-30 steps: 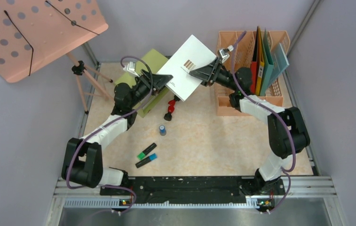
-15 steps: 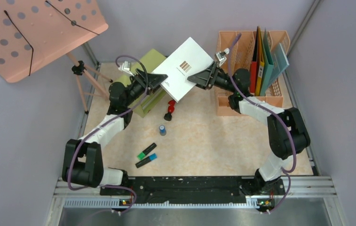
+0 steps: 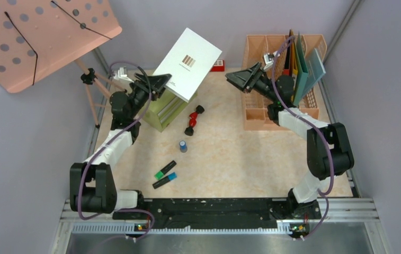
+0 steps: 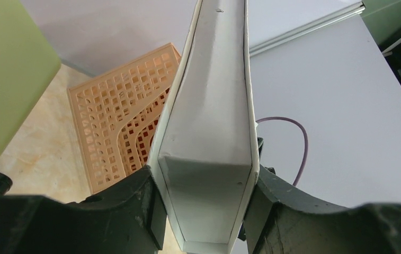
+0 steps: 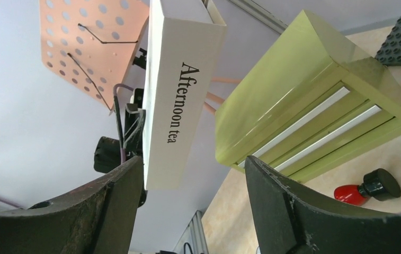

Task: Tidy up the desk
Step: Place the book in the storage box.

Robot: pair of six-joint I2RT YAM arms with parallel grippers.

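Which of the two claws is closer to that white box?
Left. The left gripper is clamped on the white box; the right gripper hangs open, apart from it, by the orange rack.

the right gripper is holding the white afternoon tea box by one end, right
Not right: it is the left gripper that holds the white Afternoon tea box by one end. The left wrist view shows its fingers clamped on both sides of the box. The right gripper stands open and apart from it.
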